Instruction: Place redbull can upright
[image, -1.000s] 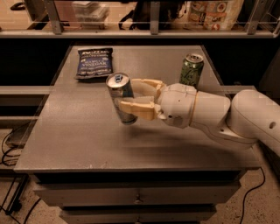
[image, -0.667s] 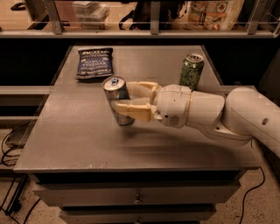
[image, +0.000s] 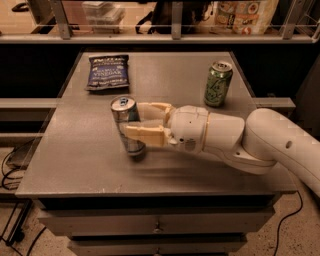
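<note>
The redbull can (image: 127, 125) is a slim blue and silver can with a silver top. It stands nearly upright, leaning slightly, with its base on or just above the grey table (image: 75, 165) left of centre. My gripper (image: 134, 121) reaches in from the right and is opening around the can's middle, one cream finger (image: 145, 135) in front and one behind. The white arm (image: 250, 142) stretches off to the lower right.
A wider green can (image: 218, 83) stands upright at the back right of the table. A dark blue chip bag (image: 107, 71) lies flat at the back left. A railing and shelves run behind the table; drawers sit below its front edge.
My gripper has carried the redbull can a little to the left and lower toward the table. The green can and chip bag have not moved.
</note>
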